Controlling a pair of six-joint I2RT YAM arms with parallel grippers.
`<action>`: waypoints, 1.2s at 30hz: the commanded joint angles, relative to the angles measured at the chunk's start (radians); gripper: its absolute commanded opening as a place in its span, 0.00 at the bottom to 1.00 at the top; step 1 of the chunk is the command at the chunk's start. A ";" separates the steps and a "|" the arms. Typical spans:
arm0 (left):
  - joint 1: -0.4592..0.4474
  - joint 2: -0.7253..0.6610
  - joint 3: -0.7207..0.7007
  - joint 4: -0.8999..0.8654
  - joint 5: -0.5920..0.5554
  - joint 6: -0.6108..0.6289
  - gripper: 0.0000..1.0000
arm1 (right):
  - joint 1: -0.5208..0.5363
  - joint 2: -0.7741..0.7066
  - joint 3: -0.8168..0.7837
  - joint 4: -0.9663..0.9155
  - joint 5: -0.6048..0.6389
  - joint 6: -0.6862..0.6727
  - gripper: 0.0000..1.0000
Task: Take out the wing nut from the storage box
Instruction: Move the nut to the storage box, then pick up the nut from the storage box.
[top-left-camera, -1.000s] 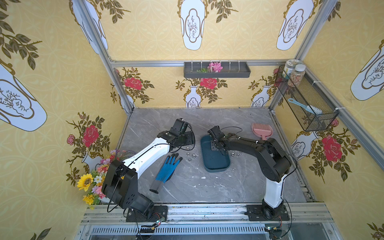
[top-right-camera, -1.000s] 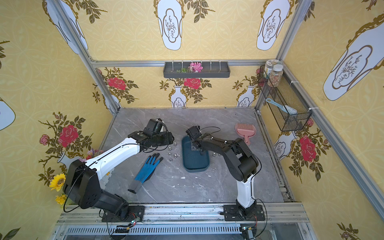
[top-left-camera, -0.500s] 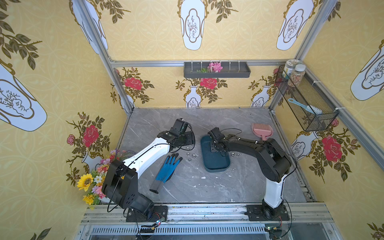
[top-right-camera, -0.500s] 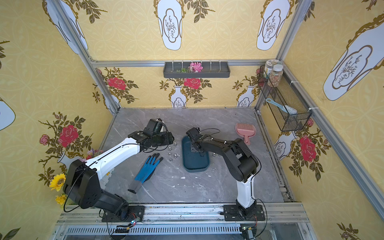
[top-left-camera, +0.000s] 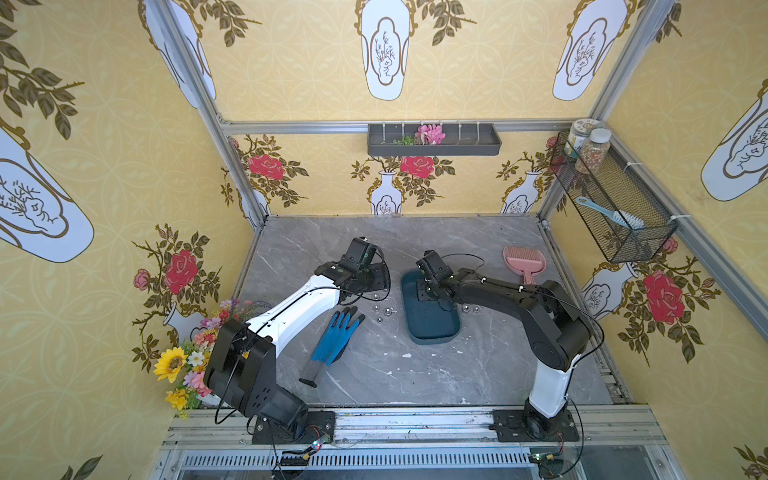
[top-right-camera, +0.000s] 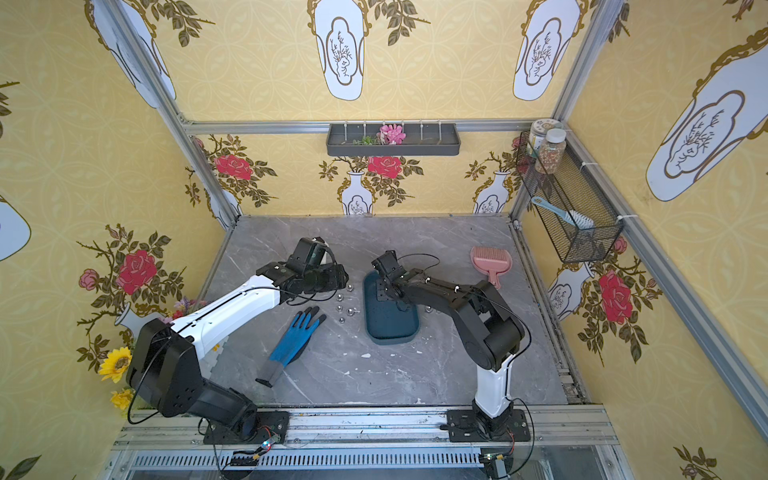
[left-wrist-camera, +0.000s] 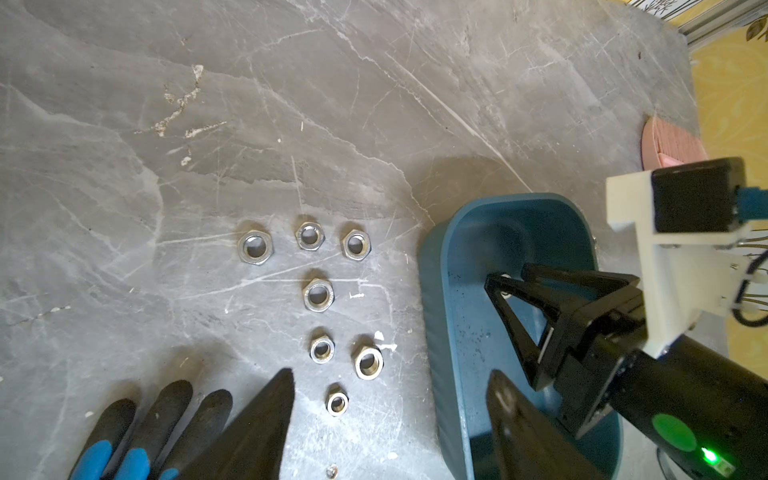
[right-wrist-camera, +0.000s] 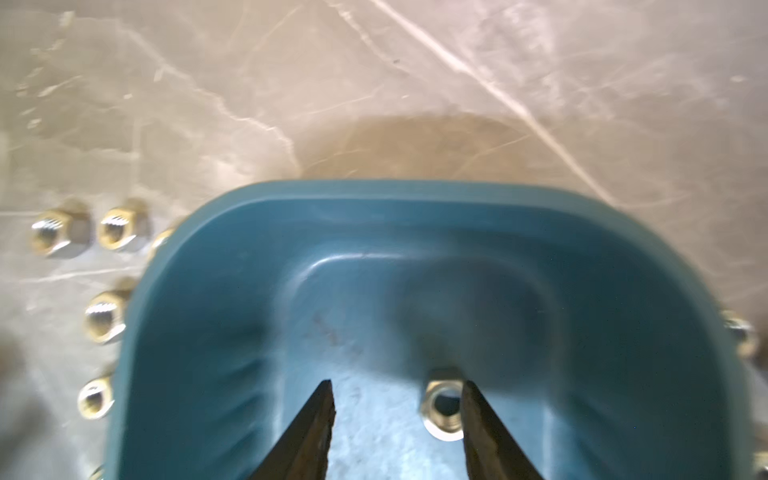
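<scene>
— One nut in the storage box, then? Where are you on it?

— One that I can see. My right gripper (right-wrist-camera: 398, 384) is down inside the storage box (right-wrist-camera: 374, 191), jaws roughly half apart and holding nothing. The nut (right-wrist-camera: 442, 409) lies flat on the box floor between my fingers, up against the inner face of one; the other finger stands clear of it. It looks to me like a plain hex nut rather than a winged one, though the wrist view is soft. I judge I'm at the grasp: placed, not yet closed.

— And next?

— Close squarely, so the nut is pinched across its flats and doesn't skid on the smooth plastic. Then lift it over the low rim and set it out on the table.

— Your other arm?

— My left gripper (left-wrist-camera: 390, 374) hangs wide open and empty just beside the box, over seven loose hex nuts (left-wrist-camera: 318, 295). In a top view, two further nuts (top-left-camera: 466, 308) sit on the box's other side.

— The surroundings?

— The tabletop (top-left-camera: 415, 374) is grey veined marble, scuffed white in places. A blue-and-black work glove (top-left-camera: 332, 336) lies near my left arm, and a pink slotted scoop (top-left-camera: 524, 259) sits toward the back right. The walls are yellow and floral. A black wire mesh basket (top-left-camera: 611, 195) on the right wall holds jars (top-left-camera: 590, 149) and a brush (top-left-camera: 615, 214), and a dark shelf (top-left-camera: 432, 149) hangs on the back wall.
</scene>
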 joint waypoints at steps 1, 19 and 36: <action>0.001 0.005 -0.002 0.008 0.013 -0.004 0.75 | 0.000 0.024 0.010 -0.066 0.061 -0.001 0.51; 0.001 0.007 -0.003 0.009 0.014 -0.007 0.75 | 0.002 0.071 0.020 -0.063 0.044 -0.006 0.24; 0.000 0.007 -0.002 0.009 0.019 -0.008 0.75 | -0.033 -0.259 -0.089 -0.076 0.024 -0.005 0.19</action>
